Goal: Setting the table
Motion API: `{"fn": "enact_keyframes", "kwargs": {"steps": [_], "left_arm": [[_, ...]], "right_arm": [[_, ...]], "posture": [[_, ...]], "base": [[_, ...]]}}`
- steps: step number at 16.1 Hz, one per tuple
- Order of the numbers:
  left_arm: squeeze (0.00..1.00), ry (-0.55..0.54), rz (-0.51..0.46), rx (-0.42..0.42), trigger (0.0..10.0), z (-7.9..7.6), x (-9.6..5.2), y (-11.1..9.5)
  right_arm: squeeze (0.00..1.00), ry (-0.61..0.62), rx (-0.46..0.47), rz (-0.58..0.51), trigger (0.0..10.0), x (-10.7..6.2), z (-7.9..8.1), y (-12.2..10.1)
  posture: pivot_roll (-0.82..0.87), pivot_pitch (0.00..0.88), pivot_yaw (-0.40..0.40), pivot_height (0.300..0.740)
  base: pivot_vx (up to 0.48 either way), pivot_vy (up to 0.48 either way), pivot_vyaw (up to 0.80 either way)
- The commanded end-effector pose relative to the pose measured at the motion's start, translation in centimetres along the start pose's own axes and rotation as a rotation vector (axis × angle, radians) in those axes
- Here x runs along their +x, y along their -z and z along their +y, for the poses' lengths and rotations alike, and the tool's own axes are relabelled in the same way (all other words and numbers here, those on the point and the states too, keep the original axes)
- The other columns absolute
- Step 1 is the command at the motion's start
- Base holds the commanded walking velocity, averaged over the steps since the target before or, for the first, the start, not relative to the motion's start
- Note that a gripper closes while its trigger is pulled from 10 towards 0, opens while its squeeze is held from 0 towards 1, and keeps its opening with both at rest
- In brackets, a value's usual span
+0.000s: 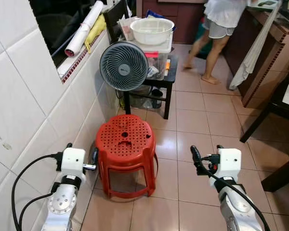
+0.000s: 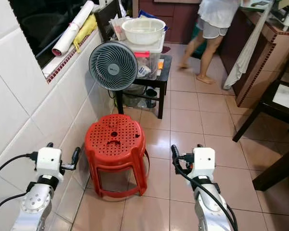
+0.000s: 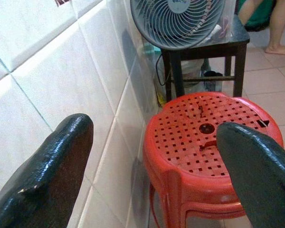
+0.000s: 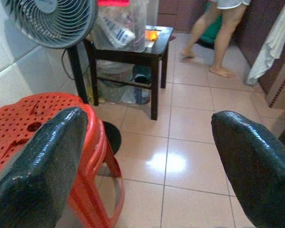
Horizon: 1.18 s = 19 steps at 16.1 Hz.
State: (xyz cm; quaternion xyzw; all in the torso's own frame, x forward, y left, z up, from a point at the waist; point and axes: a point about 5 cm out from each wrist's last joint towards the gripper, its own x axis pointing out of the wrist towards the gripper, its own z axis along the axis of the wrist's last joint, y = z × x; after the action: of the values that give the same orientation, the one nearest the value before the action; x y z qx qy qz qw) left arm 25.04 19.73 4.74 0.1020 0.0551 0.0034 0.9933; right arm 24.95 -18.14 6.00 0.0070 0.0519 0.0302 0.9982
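No legible brand or writing anywhere; only a pink patch on the clear storage box [image 1: 156,60], too small to read. Straight ahead on the tiled floor [image 1: 192,120], a red plastic stool [image 1: 126,159] standing upright, apparently stacked on a second, its perforated round seat facing up, close beside the white tiled wall [image 1: 24,106]. Behind it, a grey fan [image 1: 124,66] facing toward the camera, in front of a small dark side table [image 1: 164,82]. On that table the clear storage box, and on top of it a white basin [image 1: 151,30], mouth up. On the window ledge, a white roll [image 1: 84,28] lying with its long axis running along the ledge and away. Left gripper [image 3: 154,156] held low between wall and stool, fingers spread wide, nothing between them. Right gripper [image 4: 147,161] just right of the stool over bare tile, fingers likewise wide apart and empty. Farther back, a barefoot person [image 1: 216,33] standing beside a dark wooden counter [image 1: 265,53] with a white cloth [image 1: 253,55] hanging down its front.
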Motion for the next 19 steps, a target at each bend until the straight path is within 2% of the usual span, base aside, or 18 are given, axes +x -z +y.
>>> {"fn": "enact_keyframes", "kwargs": {"steps": [1,5,8,12,16,19], "left_arm": [[0.0,-0.008,-0.006,0.01,10.0,0.2,0.2,0.0],[0.0,0.012,-0.018,-0.004,10.0,-0.4,1.1,-0.1],[0.0,0.015,-0.022,-0.021,10.0,-1.2,1.3,-0.3],[0.0,0.006,-0.012,-0.027,10.0,-1.2,1.0,0.0],[0.0,-0.004,-0.013,-0.032,10.0,-1.2,1.1,-0.1],[0.0,-0.002,-0.007,-0.027,10.0,-1.2,0.8,0.1]], "right_arm": [[0.0,0.01,-0.014,-0.025,10.0,-0.1,-0.1,-0.4],[0.0,0.0,-0.019,-0.031,10.0,0.1,0.2,-0.8],[0.0,-0.007,-0.018,-0.028,10.0,0.4,0.4,-1.2],[0.0,-0.024,-0.021,-0.02,10.0,0.2,0.4,-1.2],[0.0,-0.036,-0.041,-0.02,10.0,0.8,0.2,-1.5],[0.0,-0.036,-0.044,-0.014,10.0,0.5,0.3,-1.4]], "posture": [[-0.13,0.0,0.035,0.74],[-0.14,0.0,0.037,0.74],[-0.14,0.0,0.026,0.74],[-0.13,0.021,0.009,0.74],[-0.13,0.037,-0.005,0.74],[-0.14,0.052,0.003,0.74]], "base": [[0.0,0.0,0.0],[0.0,0.0,0.0],[0.0,0.0,-0.71],[0.0,0.0,-0.65],[0.0,0.0,0.0],[0.0,0.0,0.0]]}}
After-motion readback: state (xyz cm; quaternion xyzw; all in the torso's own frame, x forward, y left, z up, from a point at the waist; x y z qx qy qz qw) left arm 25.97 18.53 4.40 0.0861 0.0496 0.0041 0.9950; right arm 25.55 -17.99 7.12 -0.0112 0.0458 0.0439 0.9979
